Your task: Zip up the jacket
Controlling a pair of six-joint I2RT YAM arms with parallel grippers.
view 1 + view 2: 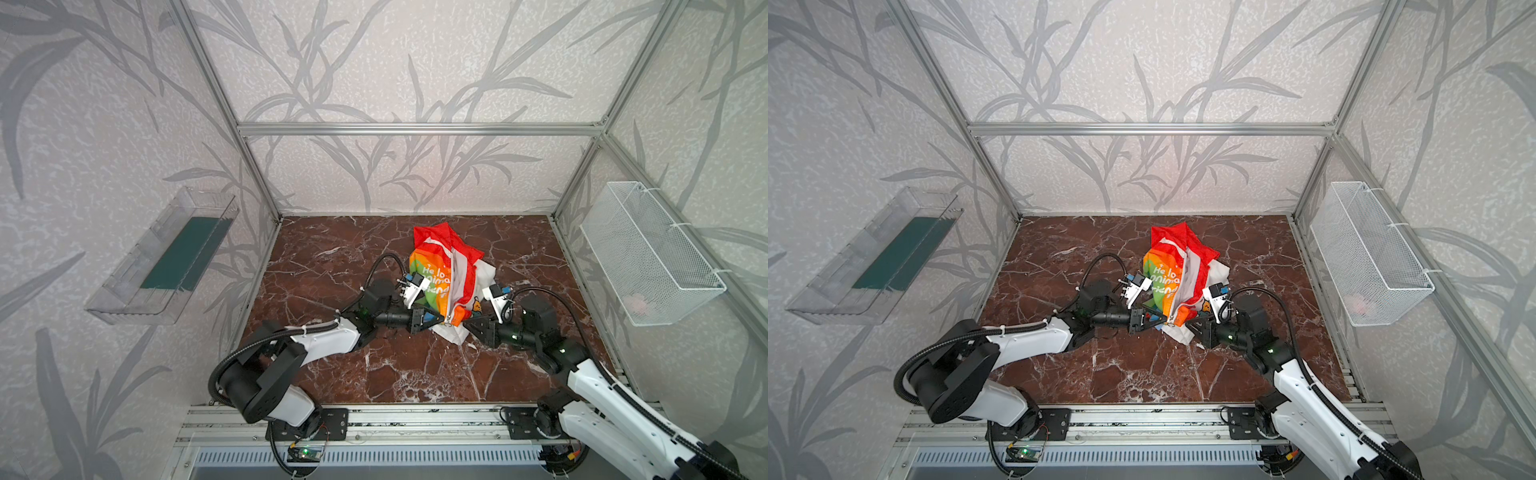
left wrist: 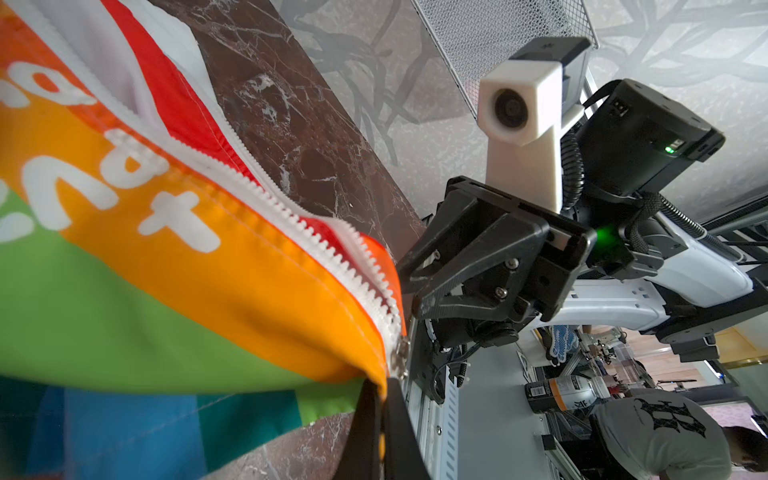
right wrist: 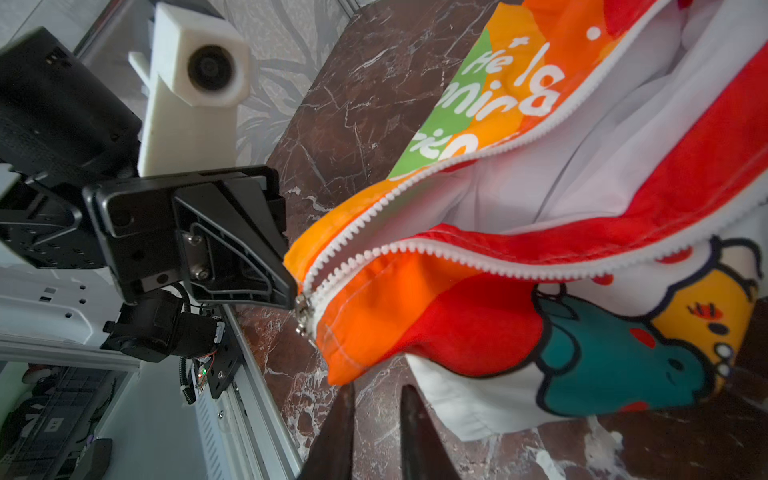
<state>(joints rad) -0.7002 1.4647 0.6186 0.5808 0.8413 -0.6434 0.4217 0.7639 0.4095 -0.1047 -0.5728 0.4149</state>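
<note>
The jacket [image 1: 436,274] [image 1: 1167,274] lies bunched mid-table, rainbow-striped with red hood and white lining, and it gapes open above its lowest part. The white zipper's metal slider [image 2: 400,353] [image 3: 302,309] sits at the bottom hem. My left gripper [image 1: 444,321] [image 2: 384,386] is shut on the orange hem corner of the jacket [image 2: 166,291] just below the slider. My right gripper [image 1: 464,323] [image 3: 376,388] faces it from the other side, jaws slightly open with bare marble between them. The orange hem of the jacket [image 3: 457,324] hangs just past its fingertips.
A brown marble tabletop [image 1: 374,365] carries the jacket. A clear plastic bin [image 1: 166,257] hangs on the left wall and a white wire basket [image 1: 648,253] on the right wall. An aluminium rail [image 1: 415,419] runs along the front edge.
</note>
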